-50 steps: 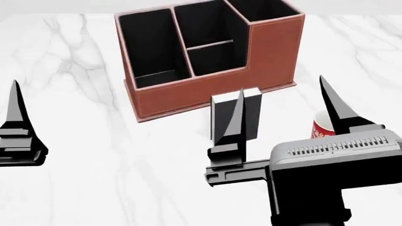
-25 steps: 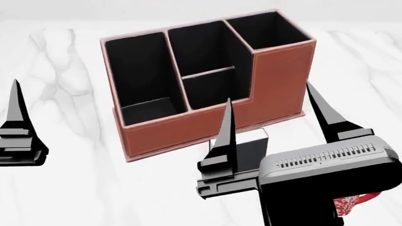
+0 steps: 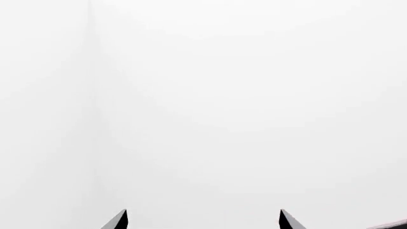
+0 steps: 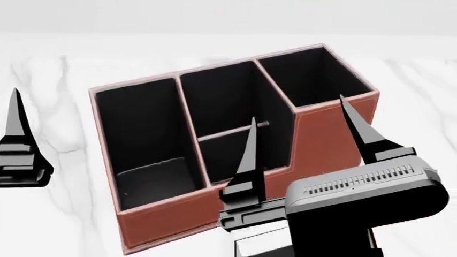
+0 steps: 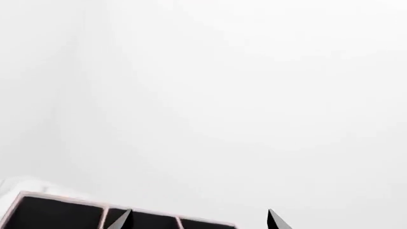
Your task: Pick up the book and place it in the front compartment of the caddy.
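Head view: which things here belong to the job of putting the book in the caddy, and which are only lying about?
Job:
- book, only a sliver visible
- caddy
- front compartment
- right gripper, open

Not part:
- left gripper, open, off to the side
- table

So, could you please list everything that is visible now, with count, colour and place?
caddy: one, reddish-brown with black inside and pale rims, on the table in the middle of the head view; four cells, all look empty.
book: one, only a pale and dark part shows, at the bottom edge of the head view, below the right hand and in front of the caddy.
table: one, white marble, under everything.
left hand: one, black, at the left side, above the table, holding nothing.
right hand: one, black with a grey body, open, in front of the caddy.
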